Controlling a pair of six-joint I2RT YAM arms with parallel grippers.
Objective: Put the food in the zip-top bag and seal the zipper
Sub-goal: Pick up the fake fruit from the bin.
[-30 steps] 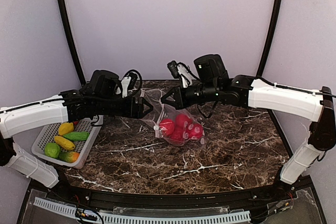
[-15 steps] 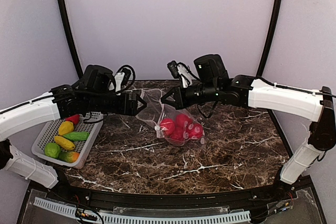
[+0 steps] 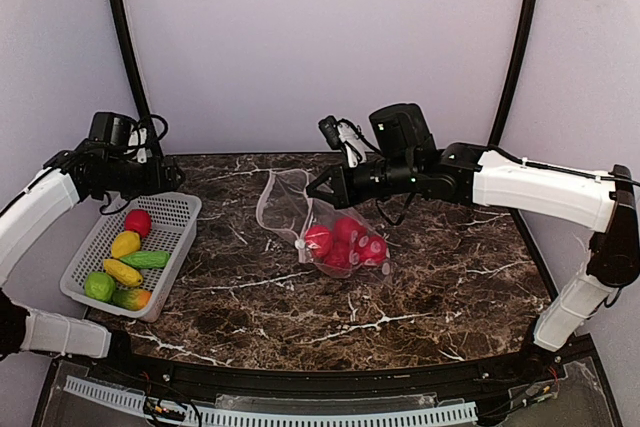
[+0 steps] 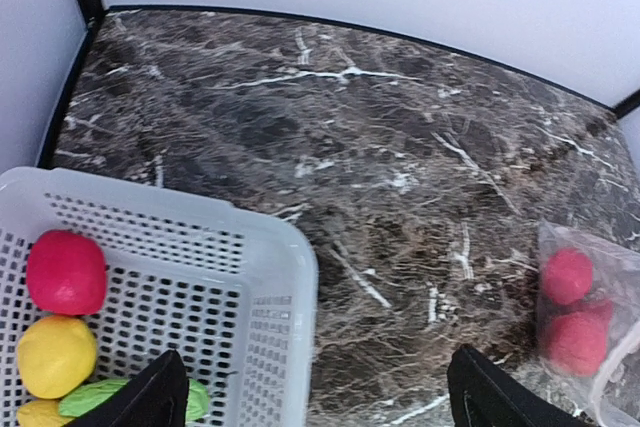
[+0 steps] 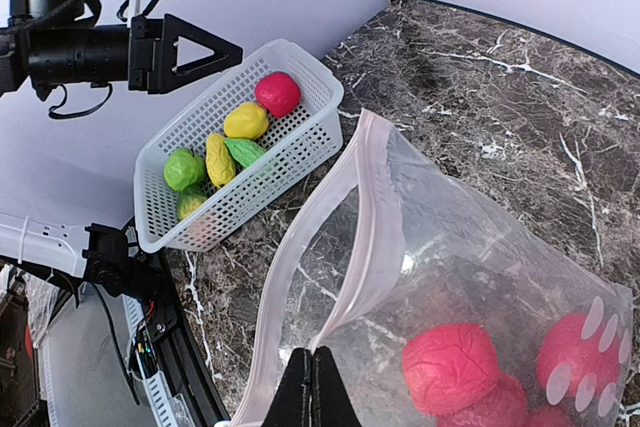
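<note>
Bag mouth held up, left arm over the basket

The right gripper (image 5: 312, 387) had its fingers pressed together on the pale pink zipper (image 5: 360, 212), holding up the mouth of the zip-top bag (image 3: 300, 209). The bag lay mid-table with red toy fruits (image 3: 345, 239) inside. The left gripper (image 4: 318, 399) hung empty, fingers spread wide, above the white mesh basket (image 3: 190, 211), which held red, yellow and green pieces (image 3: 128, 255).
</note>
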